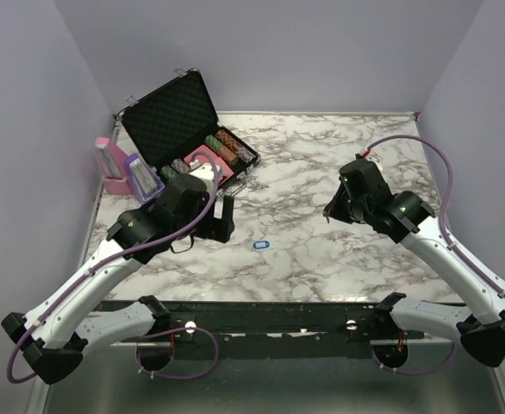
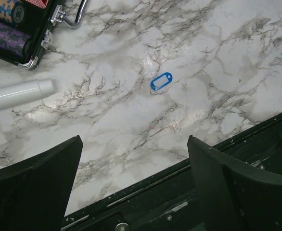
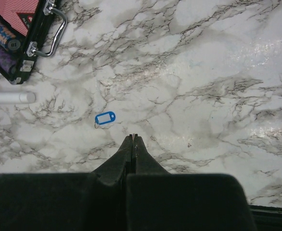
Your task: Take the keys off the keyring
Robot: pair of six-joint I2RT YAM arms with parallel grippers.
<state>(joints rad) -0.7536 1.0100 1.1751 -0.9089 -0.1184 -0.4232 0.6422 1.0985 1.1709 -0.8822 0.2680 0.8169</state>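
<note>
Your spread left end effector [image 2: 134, 144] and pressed-together right end effector [image 3: 133, 137] may skid the flat, tiny blue-tagged keyring [image 2: 161, 81] aside.

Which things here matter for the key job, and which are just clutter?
Job: keyring with blue tag; left hand, open; right hand, shut. No keys in sight.
Lying about: poker chip case; pink item; purple item; white tube.

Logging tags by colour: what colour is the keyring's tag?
The tag is blue with a white window; clearest in left wrist view.
</note>
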